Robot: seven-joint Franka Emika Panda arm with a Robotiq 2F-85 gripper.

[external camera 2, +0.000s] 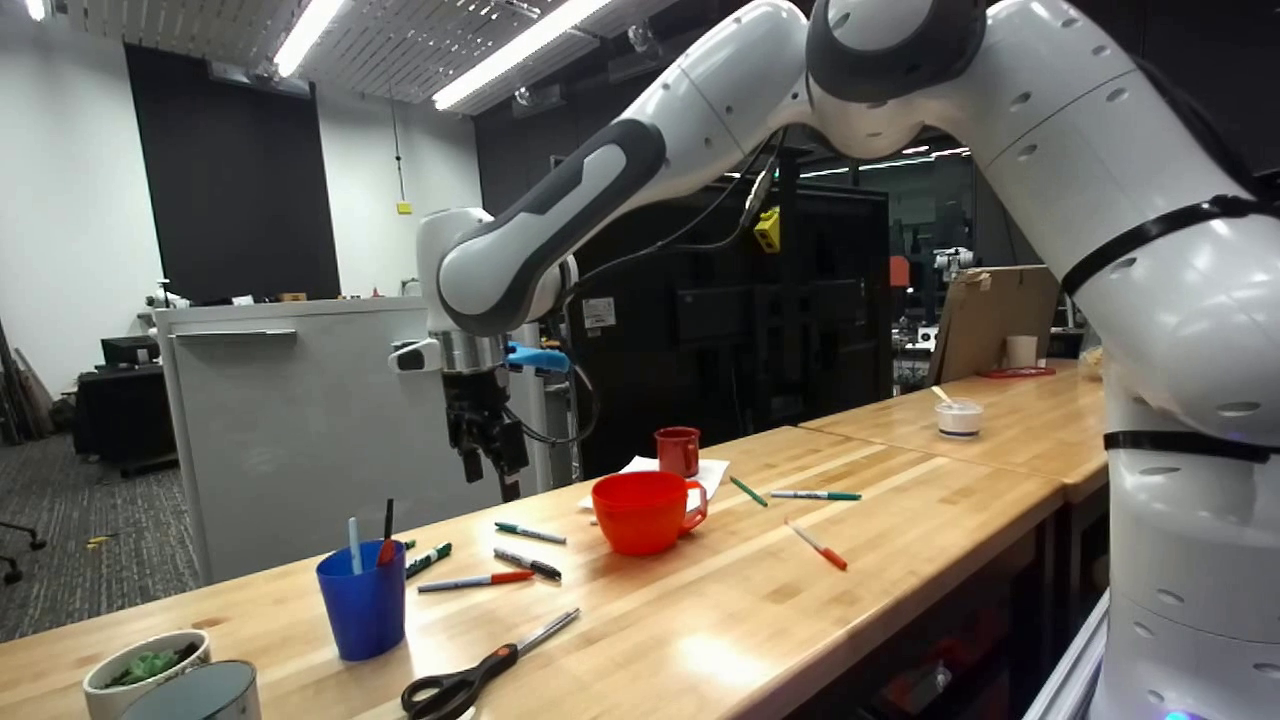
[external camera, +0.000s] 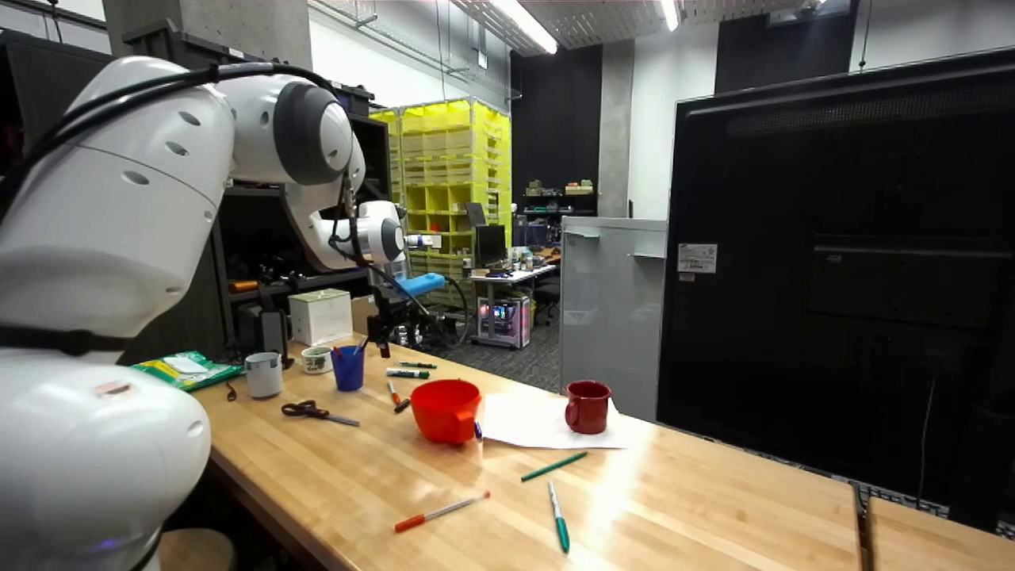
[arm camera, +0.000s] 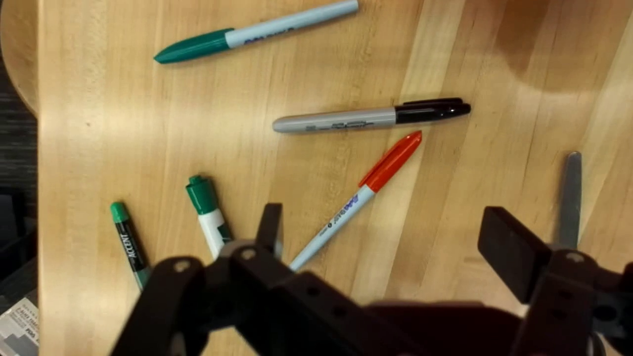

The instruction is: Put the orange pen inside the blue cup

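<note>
The orange pen, with an orange-red cap and a pale body, lies on the table in both exterior views [external camera: 394, 393] [external camera 2: 476, 581] and in the wrist view [arm camera: 356, 200]. Its tail end is hidden behind a finger there. The blue cup [external camera: 348, 368] stands upright nearby; it also shows in an exterior view [external camera 2: 362, 608] and holds a few pens. It is out of the wrist view. My gripper [arm camera: 390, 237] is open, with nothing between its fingers. It hangs above the table in both exterior views [external camera: 379, 341] [external camera 2: 491, 478], over the pens' area.
Markers in black [arm camera: 371, 116] and green [arm camera: 257, 32] lie close by. Scissors [external camera 2: 490, 670], a red bowl [external camera 2: 645, 515] and a dark red cup [external camera: 587, 406] stand or lie around. Another red-orange pen [external camera: 440, 512] lies farther along. A plant pot [external camera: 317, 360] stands beside the blue cup.
</note>
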